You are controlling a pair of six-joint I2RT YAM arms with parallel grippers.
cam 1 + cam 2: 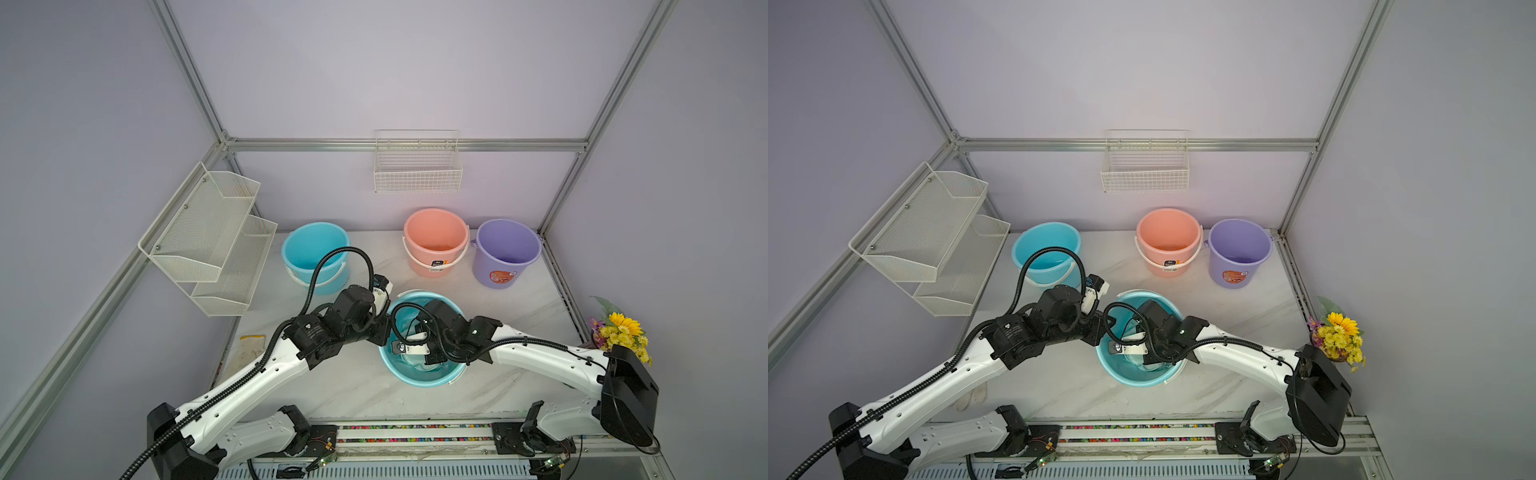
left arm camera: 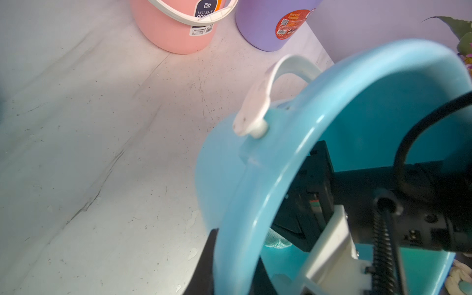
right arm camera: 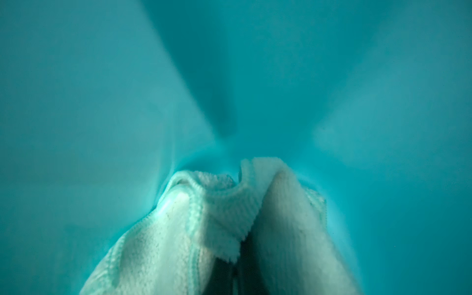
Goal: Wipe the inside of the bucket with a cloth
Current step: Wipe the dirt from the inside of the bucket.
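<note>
Down inside the teal bucket [image 1: 399, 374], which looks tipped off its base, my right gripper [image 3: 236, 270] is clamped tight on the white cloth [image 3: 166, 242]. Its folds drape over both fingers and press into the curve where wall meets floor. My left gripper [image 2: 229, 255] pinches the bucket's rim just beside the white handle [image 2: 255, 102] pivot, one finger outside and one inside, steadying it on the marble table [image 1: 519, 332]. (The pink bucket [image 1: 428, 266], purple bucket [image 1: 511, 274] and second blue bucket [image 1: 286, 249] stand well apart at the back.) To wipe well, I judge, the cloth must be pressed flat and swept round the whole wall. The rim grip should be firm, since a loose pinch could let the bucket roll or slide.
</note>
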